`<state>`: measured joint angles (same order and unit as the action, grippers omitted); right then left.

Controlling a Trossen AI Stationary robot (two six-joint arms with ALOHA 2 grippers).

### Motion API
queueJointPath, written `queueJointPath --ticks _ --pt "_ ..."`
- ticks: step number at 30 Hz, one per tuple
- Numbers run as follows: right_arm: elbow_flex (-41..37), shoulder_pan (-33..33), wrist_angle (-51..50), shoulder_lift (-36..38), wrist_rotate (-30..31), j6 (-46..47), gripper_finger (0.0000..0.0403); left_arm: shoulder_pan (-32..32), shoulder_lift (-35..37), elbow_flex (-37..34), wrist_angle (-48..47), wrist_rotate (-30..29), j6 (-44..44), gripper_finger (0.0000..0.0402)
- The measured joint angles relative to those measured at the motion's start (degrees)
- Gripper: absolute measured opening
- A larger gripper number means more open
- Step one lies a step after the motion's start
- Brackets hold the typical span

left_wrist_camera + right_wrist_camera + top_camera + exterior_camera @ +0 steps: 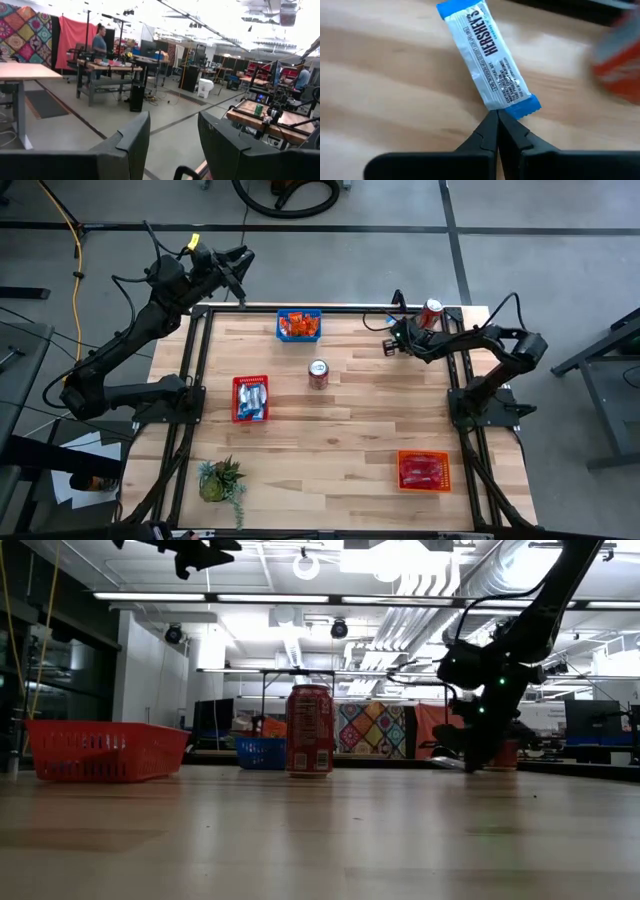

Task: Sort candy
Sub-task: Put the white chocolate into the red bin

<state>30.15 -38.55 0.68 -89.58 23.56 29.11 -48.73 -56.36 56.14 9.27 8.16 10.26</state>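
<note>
- Candy, one flat blue-and-white wrapped bar (pixel 488 59): lies flat on the light wooden table (pixel 340 440) near its far right corner, just ahead of the right gripper's tips.
- Right gripper (pixel 497 117): dark two-finger tool, fingers pressed together with nothing between them, low over the tabletop; whether the tips touch the wrapper's blue end cannot be told.
- Left gripper (pixel 172 135): fingers parted, empty, raised beyond the table's far left corner.
- Blue plastic basket (pixel 298 325): far edge, orange packets inside.
- Red basket (pixel 250 398): left side, blue-and-white packets.
- Orange basket (pixel 423 470): near right, pink-red packets.
- Red-and-silver can (pixel 318 373): upright, centre.
</note>
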Motion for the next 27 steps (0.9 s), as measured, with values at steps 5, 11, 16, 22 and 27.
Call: queueJointPath --ticks 5,11,16,22,27 --pt "0.11 4.37 1.84 0.02 -6.99 -1.37 0.0 0.01 0.0 -0.02 -2.68 0.02 0.01 0.0155" --pt "0.15 12.71 1.69 0.04 -15.86 -4.03 0.0 0.01 0.0 -0.02 -3.95 0.04 1.07 0.0155" --pt "0.22 20.65 -1.19 0.27 -23.05 -5.16 0.0 0.02 0.0 -0.02 -3.91 0.04 1.51 0.0155" --pt "-0.07 27.25 -7.14 4.37 -26.6 -3.47 0.0 0.02 0.0 -0.02 -3.89 0.02 1.51 0.0155" --pt "0.15 27.9 -9.53 13.19 -31.77 -2.53 0.0 0.02 0.0 -0.02 -3.88 -0.55 0.56 0.0155"
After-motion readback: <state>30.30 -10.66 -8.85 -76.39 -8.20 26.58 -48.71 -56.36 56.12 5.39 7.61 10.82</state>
